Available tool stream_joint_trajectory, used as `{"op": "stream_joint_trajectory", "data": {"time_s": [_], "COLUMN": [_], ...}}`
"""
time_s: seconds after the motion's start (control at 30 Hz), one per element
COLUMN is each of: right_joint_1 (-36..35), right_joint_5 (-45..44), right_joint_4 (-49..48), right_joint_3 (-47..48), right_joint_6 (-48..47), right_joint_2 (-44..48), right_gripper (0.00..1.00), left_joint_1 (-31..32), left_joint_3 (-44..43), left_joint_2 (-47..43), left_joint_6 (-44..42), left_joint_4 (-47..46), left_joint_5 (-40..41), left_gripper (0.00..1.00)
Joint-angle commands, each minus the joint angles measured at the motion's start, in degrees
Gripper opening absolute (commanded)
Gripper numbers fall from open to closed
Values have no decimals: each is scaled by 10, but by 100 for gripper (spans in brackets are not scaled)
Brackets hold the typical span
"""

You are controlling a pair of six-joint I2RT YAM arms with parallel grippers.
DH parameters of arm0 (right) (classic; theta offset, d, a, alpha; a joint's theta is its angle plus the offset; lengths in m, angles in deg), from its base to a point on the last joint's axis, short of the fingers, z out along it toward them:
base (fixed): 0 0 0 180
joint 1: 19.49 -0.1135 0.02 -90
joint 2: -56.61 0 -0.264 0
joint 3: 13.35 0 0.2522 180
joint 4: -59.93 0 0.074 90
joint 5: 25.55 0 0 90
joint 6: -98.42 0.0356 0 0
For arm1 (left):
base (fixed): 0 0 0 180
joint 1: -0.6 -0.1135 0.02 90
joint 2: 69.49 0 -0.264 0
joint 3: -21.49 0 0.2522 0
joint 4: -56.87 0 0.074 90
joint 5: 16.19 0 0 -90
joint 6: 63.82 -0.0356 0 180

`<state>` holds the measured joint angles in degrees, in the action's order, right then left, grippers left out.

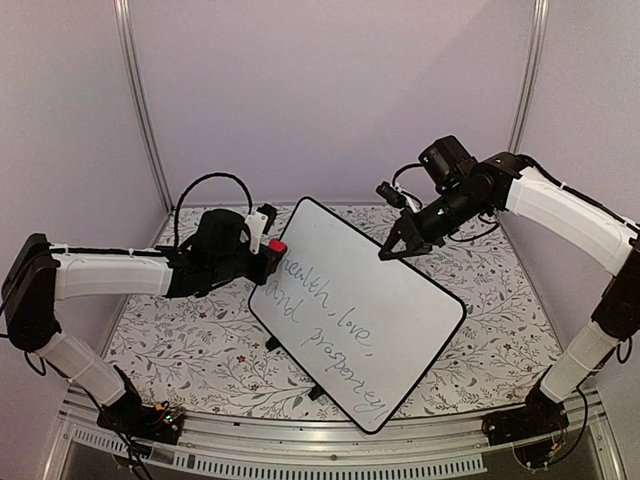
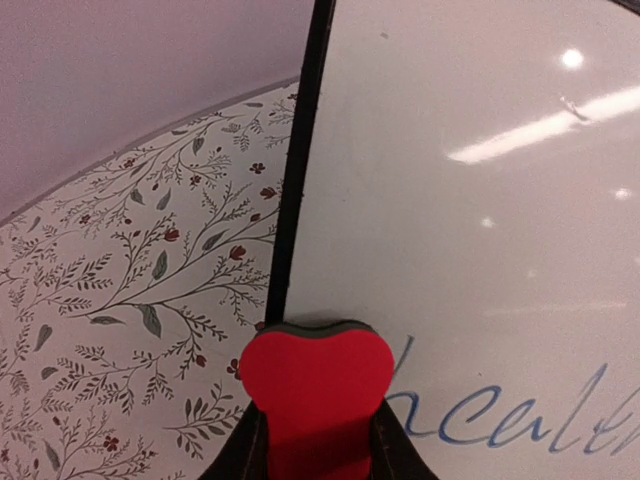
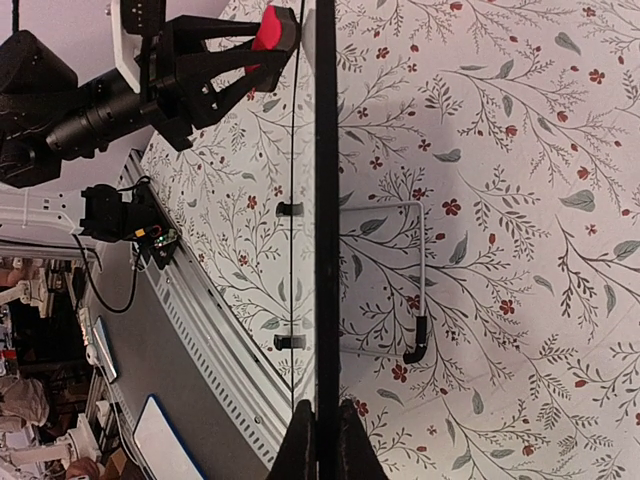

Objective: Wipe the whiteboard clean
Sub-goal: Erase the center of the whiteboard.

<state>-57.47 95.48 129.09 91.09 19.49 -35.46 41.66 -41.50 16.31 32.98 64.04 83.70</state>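
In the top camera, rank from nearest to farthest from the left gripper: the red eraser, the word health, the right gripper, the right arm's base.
1. The red eraser: clamped in the left gripper itself.
2. The word health: just right, on the whiteboard.
3. The right gripper: across the board, on its far edge.
4. The right arm's base: near right corner.
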Motion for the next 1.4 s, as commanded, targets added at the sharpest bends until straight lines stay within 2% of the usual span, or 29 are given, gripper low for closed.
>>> {"op": "stream_joint_trajectory", "data": {"time_s": [0.0, 0.3, 0.73, 1.37], "right_joint_1": [-4, -4, -4, -3], "right_joint_5": [10, 8, 12, 14], "right_joint_4": [-28, -28, -26, -24], "right_joint_3": [0, 0, 9, 18], "right_joint_6": [-20, -19, -17, -17], "right_joint_2": [33, 32, 19, 2], "right_gripper": [0, 0, 0, 0], "left_joint_1": [-13, -10, -10, -6], "left_joint_3": [-16, -4, -17, 19], "left_joint_2": [6, -13, 9, -2], "left_joint_6": [-5, 2, -3, 11], "left_joint_4": [-15, -37, -4, -7], "left_joint_5": [-25, -69, -37, -47], "left_gripper": [0, 0, 0, 0]}}
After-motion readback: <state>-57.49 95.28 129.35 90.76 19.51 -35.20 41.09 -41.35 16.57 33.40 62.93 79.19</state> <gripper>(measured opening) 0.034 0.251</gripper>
